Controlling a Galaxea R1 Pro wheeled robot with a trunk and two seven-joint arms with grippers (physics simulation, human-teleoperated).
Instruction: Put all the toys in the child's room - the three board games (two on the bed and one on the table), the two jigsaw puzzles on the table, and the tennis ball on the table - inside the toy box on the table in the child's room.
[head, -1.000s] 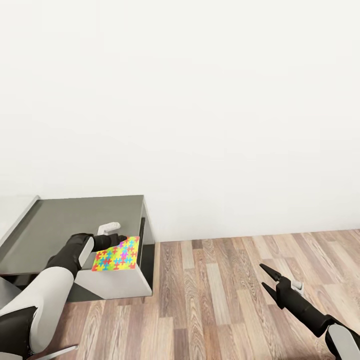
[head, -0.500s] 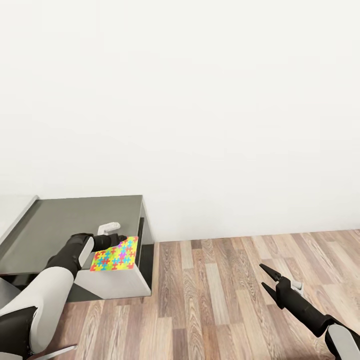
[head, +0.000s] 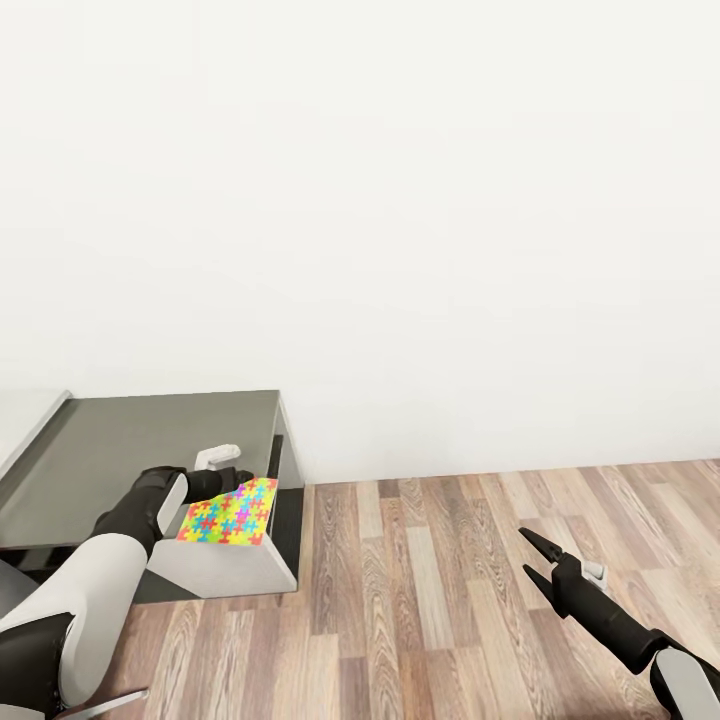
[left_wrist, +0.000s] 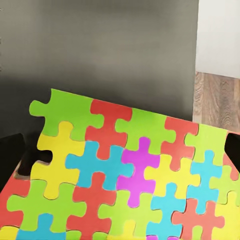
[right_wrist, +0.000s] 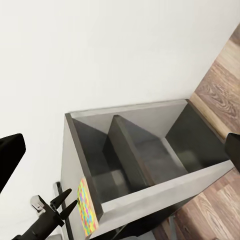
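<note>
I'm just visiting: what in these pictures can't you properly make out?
- Puzzle: in the left wrist view, its lower part is cut off by the picture's edge.
- Left end effector: in the head view, its fingertips hide the puzzle's upper left corner.
- Cabinet: in the head view, its left end is cut off by the edge and its front is partly covered by the left arm.

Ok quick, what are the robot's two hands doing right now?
Left gripper: jaws open over the jigsaw puzzle on the dark grey top.
Right gripper: jaws open, holding nothing, over the wood floor.

Jigsaw puzzle (left_wrist: 125, 175) edge-cropped, partly hidden by left hand (head: 235, 482)
</note>
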